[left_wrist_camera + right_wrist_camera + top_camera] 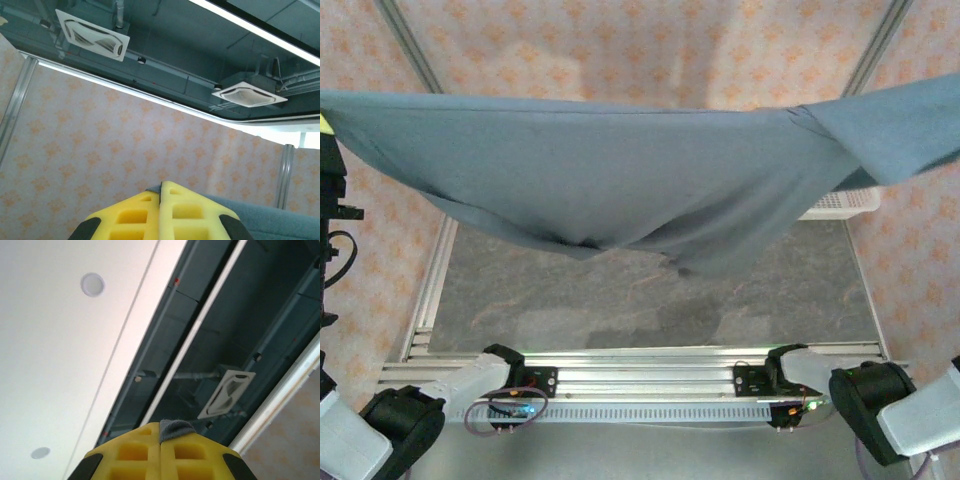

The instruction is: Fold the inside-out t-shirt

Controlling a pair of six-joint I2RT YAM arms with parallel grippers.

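The shirt (pixel 620 180) hangs stretched across the whole width of the worktop (pixel 620 300). Its top edge runs nearly straight from the left side to the right, and its lower edge sags deepest over the middle; whether that lowest fold touches the worktop I cannot tell. Between the sag and the near edge the dark, stone-patterned surface lies open, bounded by ribbed metal rails (pixel 650 372) along the near edge. At the far right corner a white mesh basket (pixel 845 203) peeks from behind the shirt's right sleeve. The cloth is soft, matte slate-grey, with a bunched twist near its upper right. The left jaws, with blocky yellow pads (pixel 130 215), are pressed together on a thin edge of the shirt. The right jaws, with the same yellow pads, pinch a small grey tuft of it at their tips
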